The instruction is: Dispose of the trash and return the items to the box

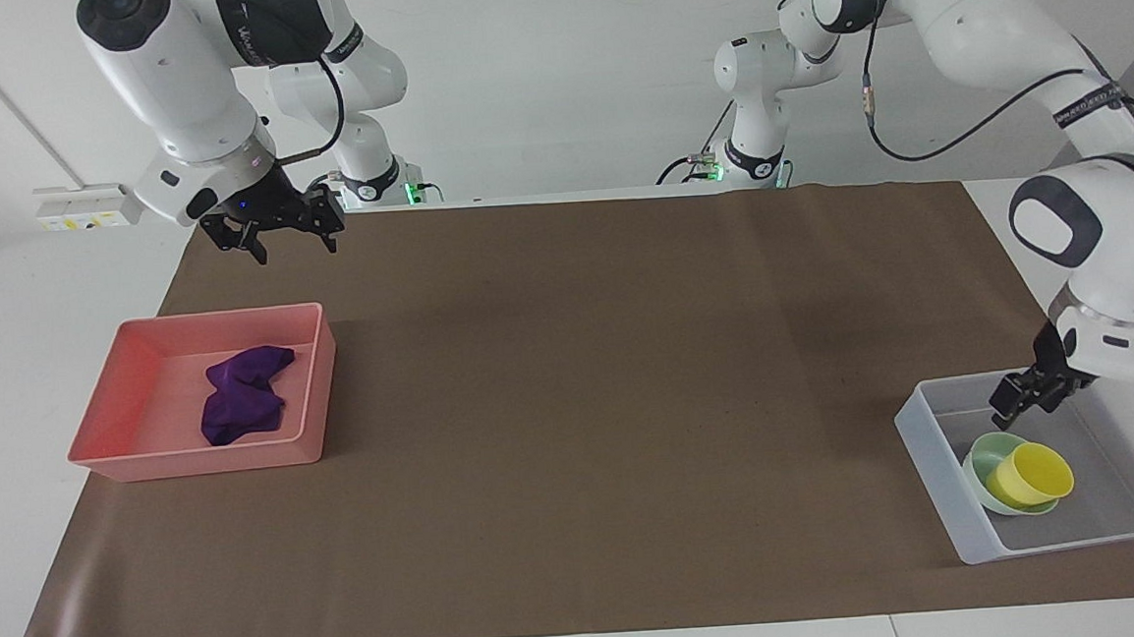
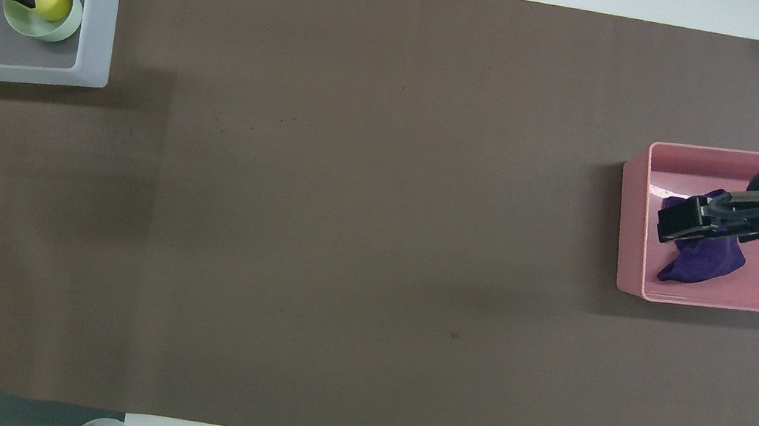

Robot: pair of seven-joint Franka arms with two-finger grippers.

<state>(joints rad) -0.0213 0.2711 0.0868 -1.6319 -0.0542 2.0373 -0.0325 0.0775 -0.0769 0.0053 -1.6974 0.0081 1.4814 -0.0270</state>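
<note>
Now my left pincer is hanging spread over the box, gripping nothing; the yellow cup is leaning in the green bowl inside. My right pincer is hovering spread, empty, while the purple rag is lying in the pink tray.

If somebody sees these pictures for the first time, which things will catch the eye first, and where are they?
The wrinkled purple cloth rag lies in the pink rectangular tray at the right arm's end of the table. At the left arm's end, the small yellow plastic cup sits in the shallow mint-green bowl inside the translucent whitish plastic bin. Both pincers, right and left, are open and hold nothing.
</note>
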